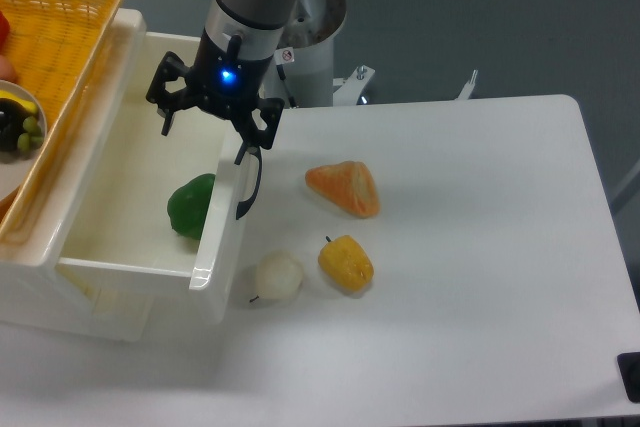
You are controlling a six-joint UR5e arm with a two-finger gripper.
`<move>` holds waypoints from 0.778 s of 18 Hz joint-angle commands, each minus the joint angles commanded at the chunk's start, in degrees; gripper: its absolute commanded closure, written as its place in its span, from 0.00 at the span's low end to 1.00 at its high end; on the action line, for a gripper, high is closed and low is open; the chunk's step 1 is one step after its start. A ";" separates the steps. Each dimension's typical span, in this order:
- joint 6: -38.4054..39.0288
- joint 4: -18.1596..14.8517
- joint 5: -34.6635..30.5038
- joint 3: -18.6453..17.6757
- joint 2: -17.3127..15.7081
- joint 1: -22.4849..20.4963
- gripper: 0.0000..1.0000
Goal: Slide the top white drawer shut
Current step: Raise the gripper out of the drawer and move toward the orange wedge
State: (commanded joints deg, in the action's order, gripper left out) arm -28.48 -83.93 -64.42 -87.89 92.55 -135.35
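The top white drawer [120,217] stands pulled out to the right from its white cabinet. Its curved black handle [249,185] is on the front wall, facing the table. A green round object [191,206] lies inside near the front wall. My gripper [203,140] hangs over the far end of the drawer, fingers spread. One fingertip [166,127] is over the drawer's inside; the other fingertip [241,154] is just above the front wall by the handle's top. It holds nothing.
A yellow woven basket [70,37] sits on the cabinet at upper left, with a plate of food [15,132] in it. On the white table [470,277] lie an orange wedge [345,188], a yellow fruit [346,263] and a white bulb [277,276], right of the drawer front.
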 joint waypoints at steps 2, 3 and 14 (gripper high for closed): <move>-0.52 0.00 -1.31 -0.26 0.00 -0.70 0.00; -0.88 0.00 -1.49 -0.87 -0.26 -2.01 0.00; -2.64 -0.35 -1.67 -3.16 -0.61 -10.63 0.00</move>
State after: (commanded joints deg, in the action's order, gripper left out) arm -31.11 -84.29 -66.09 -91.05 91.93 -145.98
